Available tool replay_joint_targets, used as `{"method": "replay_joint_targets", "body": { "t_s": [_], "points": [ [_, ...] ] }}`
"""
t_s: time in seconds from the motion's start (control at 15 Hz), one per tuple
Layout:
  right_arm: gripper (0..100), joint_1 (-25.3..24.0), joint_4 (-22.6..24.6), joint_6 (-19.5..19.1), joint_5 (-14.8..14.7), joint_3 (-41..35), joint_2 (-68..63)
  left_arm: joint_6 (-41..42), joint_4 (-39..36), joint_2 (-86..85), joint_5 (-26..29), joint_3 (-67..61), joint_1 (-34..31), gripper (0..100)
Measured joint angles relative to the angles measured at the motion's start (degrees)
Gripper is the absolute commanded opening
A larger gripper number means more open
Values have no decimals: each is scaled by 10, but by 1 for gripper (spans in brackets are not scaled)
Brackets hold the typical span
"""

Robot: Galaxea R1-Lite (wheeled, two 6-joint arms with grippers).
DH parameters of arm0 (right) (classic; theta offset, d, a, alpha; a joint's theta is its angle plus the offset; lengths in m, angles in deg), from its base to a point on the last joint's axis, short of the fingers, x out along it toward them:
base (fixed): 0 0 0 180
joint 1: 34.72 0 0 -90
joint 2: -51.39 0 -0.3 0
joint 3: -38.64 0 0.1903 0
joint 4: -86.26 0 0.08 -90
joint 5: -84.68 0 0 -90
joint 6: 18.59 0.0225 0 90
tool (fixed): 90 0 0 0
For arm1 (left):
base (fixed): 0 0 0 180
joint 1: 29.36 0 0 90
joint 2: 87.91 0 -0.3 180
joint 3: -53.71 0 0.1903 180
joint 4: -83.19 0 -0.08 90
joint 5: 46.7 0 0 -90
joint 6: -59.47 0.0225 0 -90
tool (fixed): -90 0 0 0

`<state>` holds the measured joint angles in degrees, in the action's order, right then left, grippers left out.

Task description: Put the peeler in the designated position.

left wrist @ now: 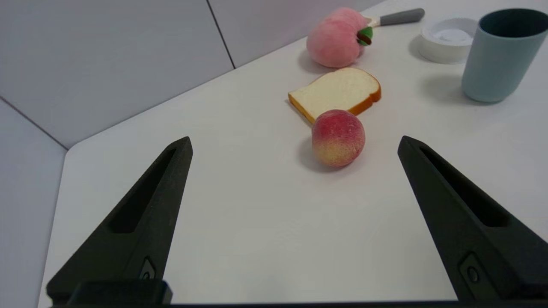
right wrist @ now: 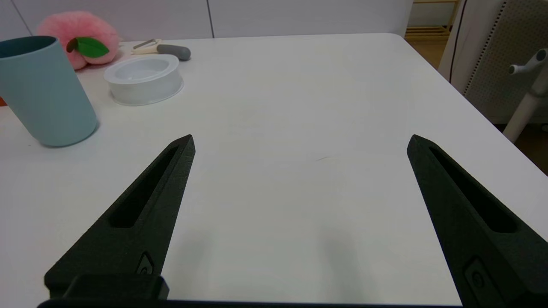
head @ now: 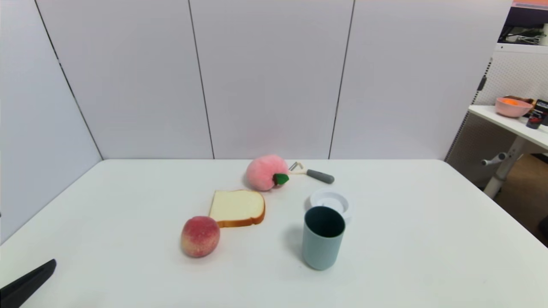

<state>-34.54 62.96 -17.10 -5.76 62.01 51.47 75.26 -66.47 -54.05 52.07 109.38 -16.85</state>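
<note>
**Still lying flat: peeler at the far side**

The peeler (head: 311, 172) lies on the white tabletop (head: 428, 239), just beside the pink plush peach (head: 266, 172) and behind the white round dish (head: 330, 201). The left pincer (left wrist: 295, 143) and right pincer (right wrist: 301, 141) both stand spread wide, empty, well apart from it.

lab | white partition panels (head: 274, 77) | pegboard (head: 509, 77) | test table (head: 385, 239)
</note>
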Motion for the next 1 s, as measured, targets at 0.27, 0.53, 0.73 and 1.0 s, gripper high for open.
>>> {"method": "replay_joint_targets", "body": {
  "t_s": [0.27, 0.53, 0.73, 1.0],
  "points": [
    [100, 0, 0, 0, 0, 0, 0, -42, -56, -135, 0, -104, -75, 100],
    [100, 0, 0, 0, 0, 0, 0, -63, -69, -235, -1, -202, -113, 100],
    [100, 0, 0, 0, 0, 0, 0, -79, -70, -303, -6, -275, -119, 100],
    [100, 0, 0, 0, 0, 0, 0, -120, -68, -335, -80, -316, -120, 100]
  ]
}}
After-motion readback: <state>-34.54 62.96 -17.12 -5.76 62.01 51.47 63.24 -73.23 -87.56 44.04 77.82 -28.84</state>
